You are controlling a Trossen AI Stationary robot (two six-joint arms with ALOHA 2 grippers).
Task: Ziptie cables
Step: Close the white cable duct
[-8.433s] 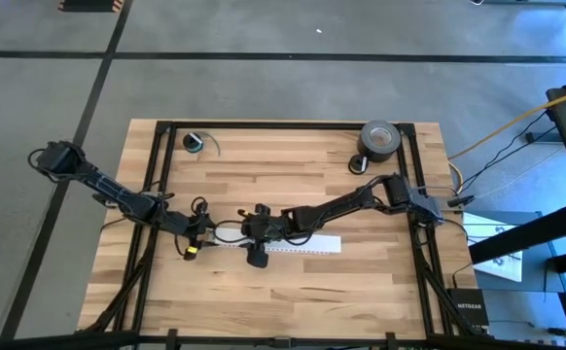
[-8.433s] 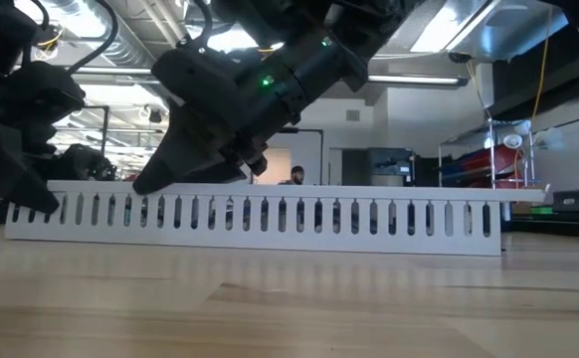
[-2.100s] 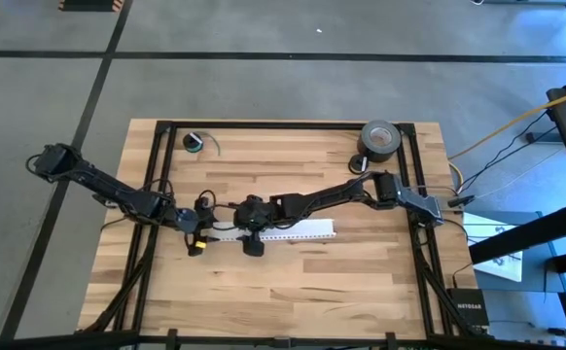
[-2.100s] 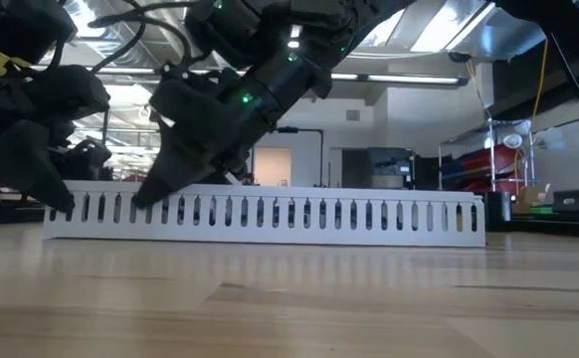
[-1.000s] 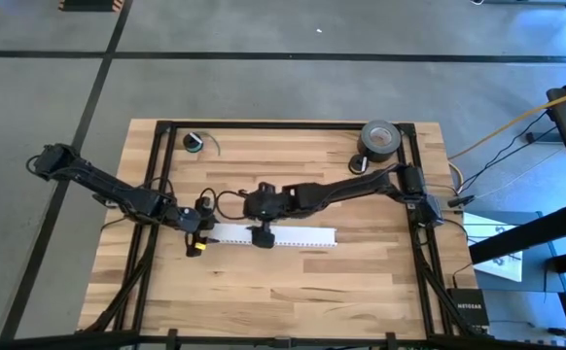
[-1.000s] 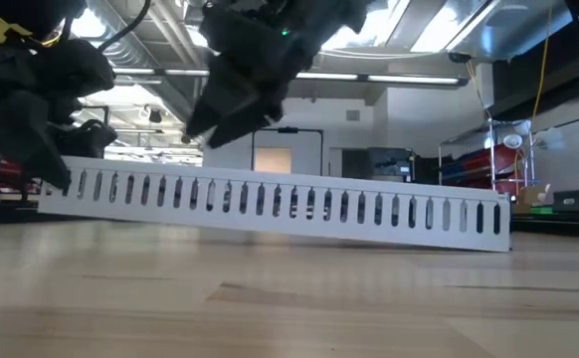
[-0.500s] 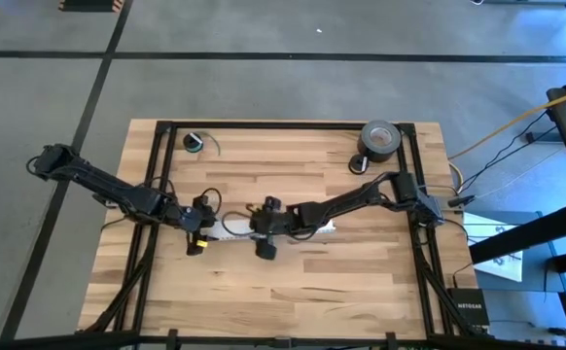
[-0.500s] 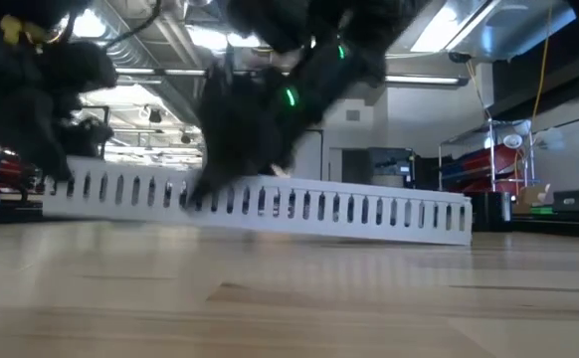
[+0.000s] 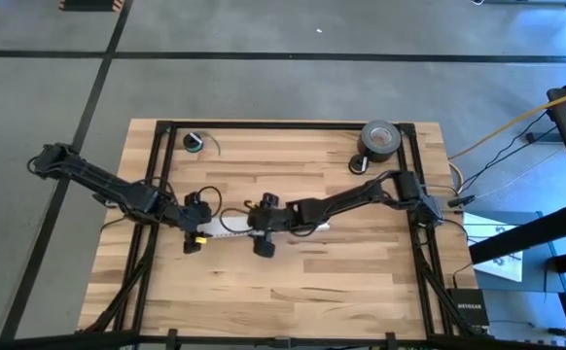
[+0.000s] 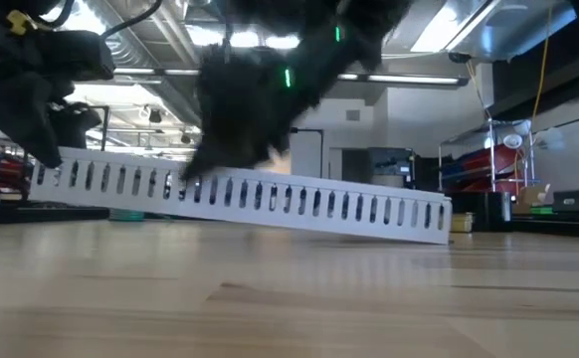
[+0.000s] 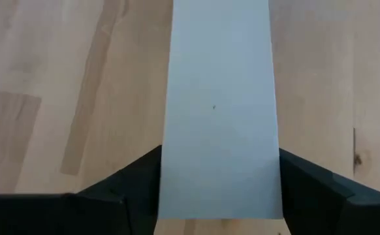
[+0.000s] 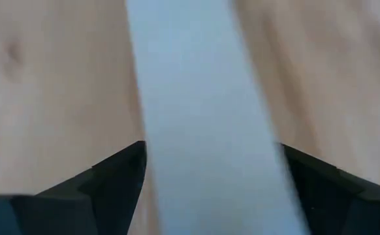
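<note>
High view: only the left claw grips the white strip (image 9: 227,227) on the wooden table (image 9: 293,292).

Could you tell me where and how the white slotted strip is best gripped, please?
Probably across its narrow width, fingers on the two long slotted walls, coming from above. The white slotted strip is long and narrow, so an end grip levers it: its left end is raised. The left gripper straddles that end, the right gripper further along.
</note>
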